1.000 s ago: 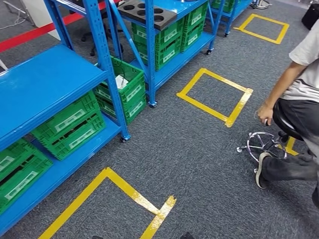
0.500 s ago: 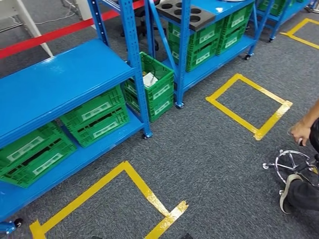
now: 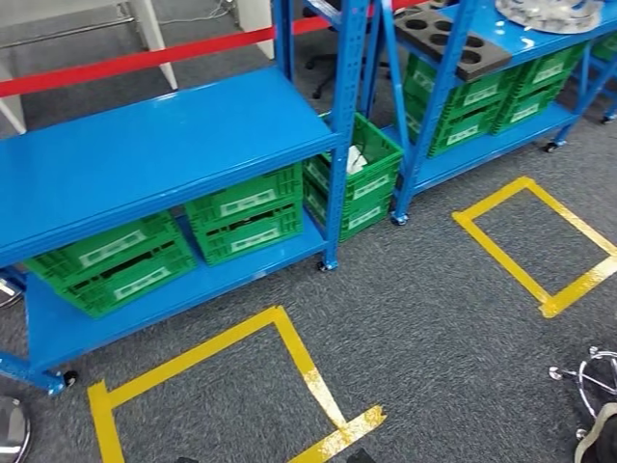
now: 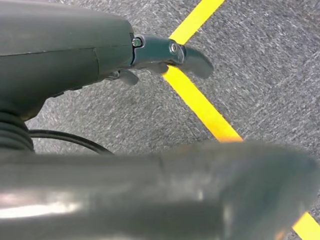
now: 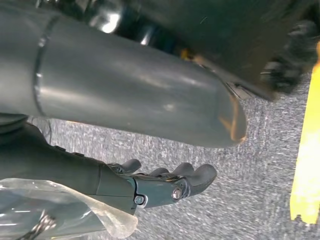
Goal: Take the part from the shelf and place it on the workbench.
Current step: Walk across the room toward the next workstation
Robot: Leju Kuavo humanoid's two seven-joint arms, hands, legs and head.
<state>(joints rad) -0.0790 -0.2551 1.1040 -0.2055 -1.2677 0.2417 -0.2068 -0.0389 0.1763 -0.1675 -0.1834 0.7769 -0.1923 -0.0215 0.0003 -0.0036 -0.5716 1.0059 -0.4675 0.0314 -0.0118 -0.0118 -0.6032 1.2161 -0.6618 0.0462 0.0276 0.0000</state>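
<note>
Grey carpet [image 3: 437, 318] marked with yellow tape squares [image 3: 218, 386] runs beneath two blue shelf racks. On the nearer rack [image 3: 160, 145] the upper shelf is bare blue, and green crates [image 3: 247, 212] sit on the lower shelf. More green crates [image 3: 357, 178] stand on the floor between the racks, one holding something white. The farther rack [image 3: 509, 58] carries a dark foam tray [image 3: 443, 34] with round holes and, beside it, a silvery metal part [image 3: 549, 13] at the picture's top edge.

The left hand [image 4: 158, 52] hangs over the carpet, its fingers [image 4: 192, 57] stretched out and holding nothing. The right hand [image 5: 158, 187] hangs likewise, fingers [image 5: 200, 176] extended and loosely apart; clear plastic film [image 5: 68, 210] lies against the palm side, whether gripped I cannot tell.
</note>
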